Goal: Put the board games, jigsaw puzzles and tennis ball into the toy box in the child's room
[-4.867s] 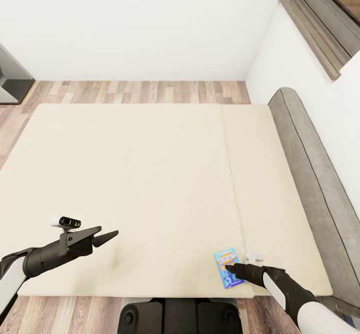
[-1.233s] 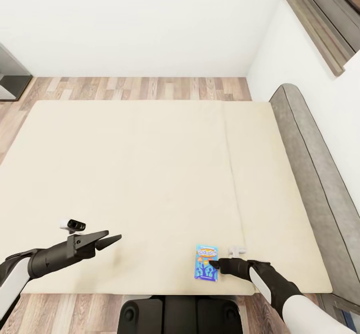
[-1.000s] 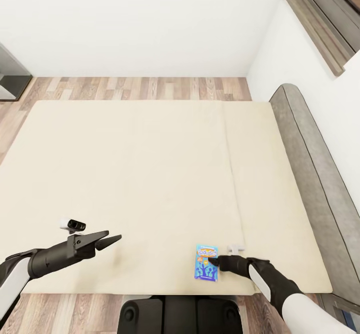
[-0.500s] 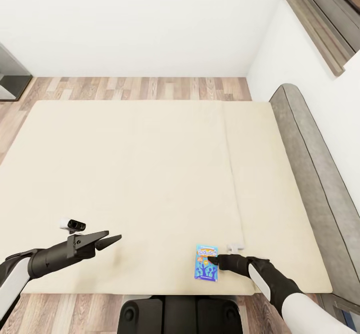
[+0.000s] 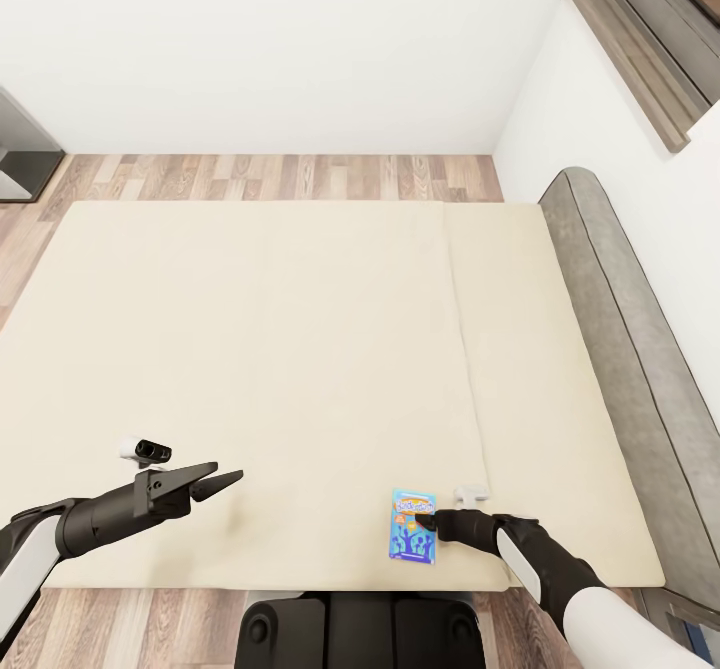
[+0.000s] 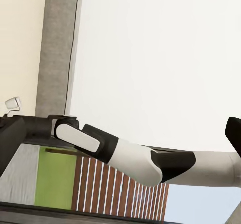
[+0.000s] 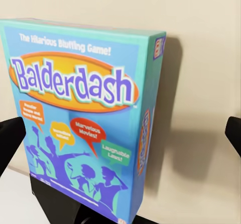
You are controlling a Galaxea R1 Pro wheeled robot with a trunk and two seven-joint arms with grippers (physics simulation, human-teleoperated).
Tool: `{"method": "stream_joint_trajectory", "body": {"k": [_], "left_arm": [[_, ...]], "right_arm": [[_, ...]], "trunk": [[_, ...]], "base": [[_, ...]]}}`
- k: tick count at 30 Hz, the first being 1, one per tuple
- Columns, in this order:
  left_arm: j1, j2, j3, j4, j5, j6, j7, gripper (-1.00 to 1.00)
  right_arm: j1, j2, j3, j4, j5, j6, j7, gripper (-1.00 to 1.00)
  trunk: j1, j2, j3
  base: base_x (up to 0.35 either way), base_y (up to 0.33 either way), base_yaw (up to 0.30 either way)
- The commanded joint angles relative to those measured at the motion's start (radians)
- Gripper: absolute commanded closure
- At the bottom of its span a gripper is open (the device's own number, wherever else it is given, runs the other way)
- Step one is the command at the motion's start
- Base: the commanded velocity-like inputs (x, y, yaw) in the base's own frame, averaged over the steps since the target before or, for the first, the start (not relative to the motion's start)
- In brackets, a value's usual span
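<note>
Your right gripper (image 5: 428, 522) is staying put over the small blue Balderdash board game box (image 5: 412, 526) lying near the beige mattress's (image 5: 300, 349) front edge, jaws spread, nothing gripped; left jaws (image 5: 215, 479) are idling open.

Left gripper (image 5: 218, 481) fingers parted, arm extended forward. Right gripper (image 5: 428, 523) low, fingers spread wide.

Bright, even, sharp renders with soft shadows.
</note>
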Motion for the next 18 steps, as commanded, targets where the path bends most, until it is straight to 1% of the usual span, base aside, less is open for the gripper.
{"method": "stream_joint_trajectory", "body": {"k": [1,18], "left_arm": [[0.000,0.000,0.000,0.000,0.001,0.005,-0.002,-1.00],[0.000,0.000,0.000,0.000,0.001,0.005,-0.002,-1.00]], "right_arm": [[0.000,-0.001,0.005,-0.002,-0.008,0.005,-0.001,-1.00],[0.000,-0.002,0.005,-0.002,-0.011,0.007,0.000,-1.00]], "trunk": [[0.001,-0.002,-0.001],[0.001,-0.002,-0.001]], "base": [[0.000,0.000,0.000],[0.000,0.000,0.000]]}}
